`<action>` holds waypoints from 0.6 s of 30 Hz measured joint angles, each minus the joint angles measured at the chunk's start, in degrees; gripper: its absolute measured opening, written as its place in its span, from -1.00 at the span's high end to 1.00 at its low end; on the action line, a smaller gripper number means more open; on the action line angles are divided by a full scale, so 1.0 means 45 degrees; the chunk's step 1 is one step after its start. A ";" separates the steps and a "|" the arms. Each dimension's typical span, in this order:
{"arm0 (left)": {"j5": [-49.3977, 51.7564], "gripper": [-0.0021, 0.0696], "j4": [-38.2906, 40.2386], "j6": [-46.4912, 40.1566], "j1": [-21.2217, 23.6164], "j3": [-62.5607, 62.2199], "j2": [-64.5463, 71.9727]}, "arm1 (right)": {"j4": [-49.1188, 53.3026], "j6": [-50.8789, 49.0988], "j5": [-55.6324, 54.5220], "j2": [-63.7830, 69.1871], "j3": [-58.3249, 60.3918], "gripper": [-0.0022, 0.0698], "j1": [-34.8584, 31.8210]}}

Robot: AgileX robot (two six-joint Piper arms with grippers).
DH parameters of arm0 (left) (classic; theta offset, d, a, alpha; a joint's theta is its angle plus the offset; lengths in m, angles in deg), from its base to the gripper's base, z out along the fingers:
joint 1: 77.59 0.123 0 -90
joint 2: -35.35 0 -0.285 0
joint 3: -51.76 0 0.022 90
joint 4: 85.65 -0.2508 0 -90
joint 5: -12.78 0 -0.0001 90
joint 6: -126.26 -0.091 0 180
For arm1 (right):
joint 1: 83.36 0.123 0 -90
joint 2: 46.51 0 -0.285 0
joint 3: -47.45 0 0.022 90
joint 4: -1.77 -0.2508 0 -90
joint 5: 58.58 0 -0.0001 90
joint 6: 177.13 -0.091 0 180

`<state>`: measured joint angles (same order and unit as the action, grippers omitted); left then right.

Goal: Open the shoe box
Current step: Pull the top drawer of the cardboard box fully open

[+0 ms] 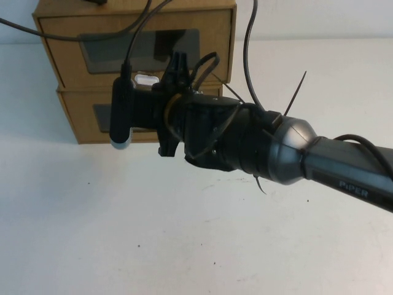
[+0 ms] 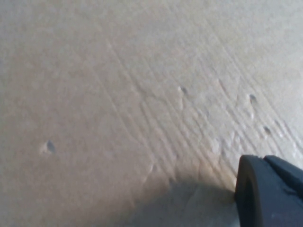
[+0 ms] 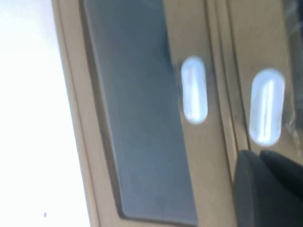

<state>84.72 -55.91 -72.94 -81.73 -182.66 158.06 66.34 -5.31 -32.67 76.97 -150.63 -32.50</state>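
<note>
Matt brown cardboard shoe boxes, glossy dark windows, matt scratched white table, smooth grey plastic arm

The right arm stretches in from the right edge of the desk toward its far edge, left of middle, wrist level. The right end effector is pinched closed. The left end effector hangs just above the desk.
</note>
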 joint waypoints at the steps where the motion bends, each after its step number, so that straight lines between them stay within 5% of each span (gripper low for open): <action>1: 0.0000 0.96 0.0000 0.0000 0.0000 0.0000 0.0000 | 0.0085 -0.0189 -0.0131 0.0000 0.0000 0.97 0.0000; 11: 0.0000 0.96 0.0000 0.0000 0.0000 0.0000 0.0000 | 0.2956 -0.3127 -0.0538 0.0376 0.0078 0.42 0.0000; 18: 0.0000 0.96 0.0000 0.0000 0.0000 0.0000 0.0000 | 0.5264 -0.5260 -0.0643 0.0873 -0.0194 0.34 0.0000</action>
<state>84.72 -55.91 -72.94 -81.73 -182.66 158.06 90.03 -28.98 -35.57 80.90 -151.51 -32.50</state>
